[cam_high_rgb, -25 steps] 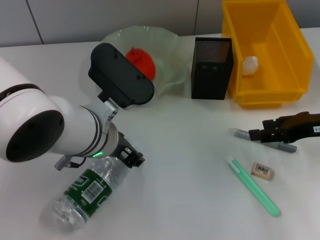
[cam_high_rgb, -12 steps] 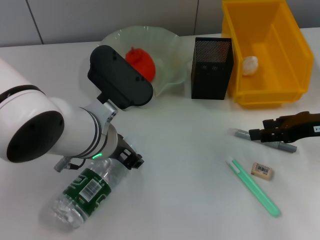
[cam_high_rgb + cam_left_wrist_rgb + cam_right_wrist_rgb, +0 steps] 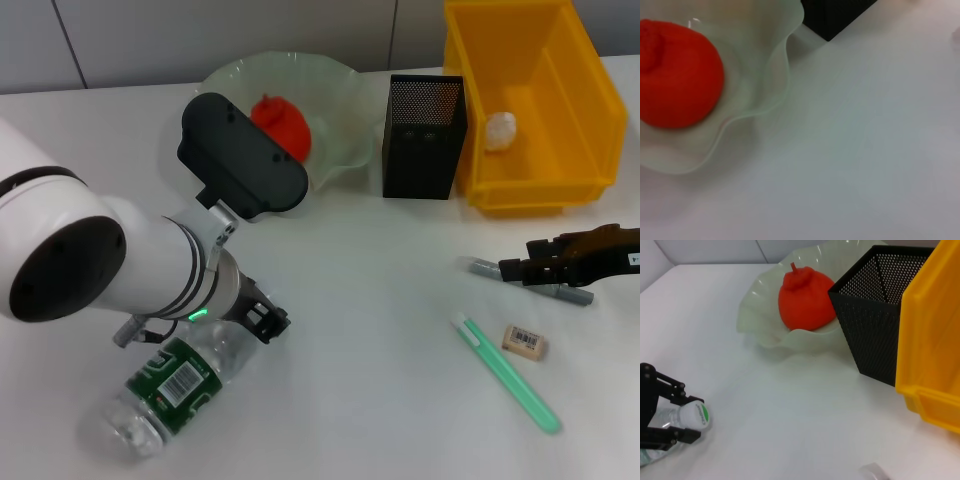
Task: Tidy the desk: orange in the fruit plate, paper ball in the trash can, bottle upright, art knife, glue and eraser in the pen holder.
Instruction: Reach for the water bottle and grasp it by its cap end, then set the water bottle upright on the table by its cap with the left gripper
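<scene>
The bottle (image 3: 168,388) lay on its side on the smooth white table (image 3: 380,300), at the near left. It was clear ribbed plastic with a dark green label and white barcode. Its long axis ran on a diagonal, the base toward the robot and the green-and-white cap (image 3: 695,416) pointing away and to the right. The left gripper (image 3: 258,318), of black metal links, stood at the cap end; in the right wrist view its fingers (image 3: 670,386) sat either side of the neck with the cap between them, seemingly closed on it, though the contact itself was not plain.

At the back stood the plate (image 3: 345,110), pale-green translucent glass with a wavy ruffled rim, holding the matte red-orange orange (image 3: 285,125) with a puckered knot on top. Just right of it was the holder (image 3: 424,135), a square black mesh cup, upright, and beside that the trash can (image 3: 560,150), glossy yellow plastic with sloped walls, with a crumpled white paper ball (image 3: 500,130) inside.

The right gripper (image 3: 515,268) hung low at the right, just above a grey pen-like stick (image 3: 575,295); it was partly open. Nearer lay a long, slim green knife (image 3: 515,378) on a diagonal and the small beige eraser (image 3: 524,342), a labelled block, close beside it.
</scene>
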Tool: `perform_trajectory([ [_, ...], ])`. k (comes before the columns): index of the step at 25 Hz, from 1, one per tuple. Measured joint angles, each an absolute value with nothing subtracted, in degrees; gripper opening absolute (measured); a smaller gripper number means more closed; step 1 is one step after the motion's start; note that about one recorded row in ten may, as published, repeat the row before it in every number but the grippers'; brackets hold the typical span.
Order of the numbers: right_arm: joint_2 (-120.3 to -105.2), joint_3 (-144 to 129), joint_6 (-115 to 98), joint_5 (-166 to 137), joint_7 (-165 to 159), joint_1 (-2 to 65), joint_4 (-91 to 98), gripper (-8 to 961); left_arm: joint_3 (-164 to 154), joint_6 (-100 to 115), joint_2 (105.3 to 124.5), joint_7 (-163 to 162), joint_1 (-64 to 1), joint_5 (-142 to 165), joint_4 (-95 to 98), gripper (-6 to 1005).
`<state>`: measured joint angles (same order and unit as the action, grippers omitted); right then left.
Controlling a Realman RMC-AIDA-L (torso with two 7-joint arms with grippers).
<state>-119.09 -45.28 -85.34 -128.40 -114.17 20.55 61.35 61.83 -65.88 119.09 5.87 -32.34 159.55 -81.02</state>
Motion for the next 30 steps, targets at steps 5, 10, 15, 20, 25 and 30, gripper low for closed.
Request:
perform_trajectory([
  [5,-119.09,-45.18,-85.34,-128.4,-114.17,20.55,61.27,653,62.22,-65.82,119.01,5.98,-32.19,158.59,-81.03,448],
  [10,-119.09,-45.2,-85.34,-128.4,-114.16,20.57,61.25,653,62.0,-65.68,118.99,6.0,-31.85,158.62,-81.42,448],
  [15,-119.09,-44.91,-85.34,-128.4,-113.93,20.44,61.16,653,61.87,-65.59,118.91,6.06,-31.59,158.91,-82.68,449],
  [20,-119.09,-44.81,-85.34,-128.4,-113.57,20.18,61.05,653,63.06,-65.59,118.65,7.66,-30.95,159.15,-86.39,449],
  [25,-119.09,-44.67,-85.34,-128.32,-113.55,19.93,61.0,653,63.81,-65.51,118.68,8.43,-30.31,159.24,-88.44,449],
  [30,-119.09,-44.21,-85.31,-128.12,-113.55,19.86,61.02,654,63.96,-65.81,118.64,8.47,-29.3,160.97,-91.1,448],
])
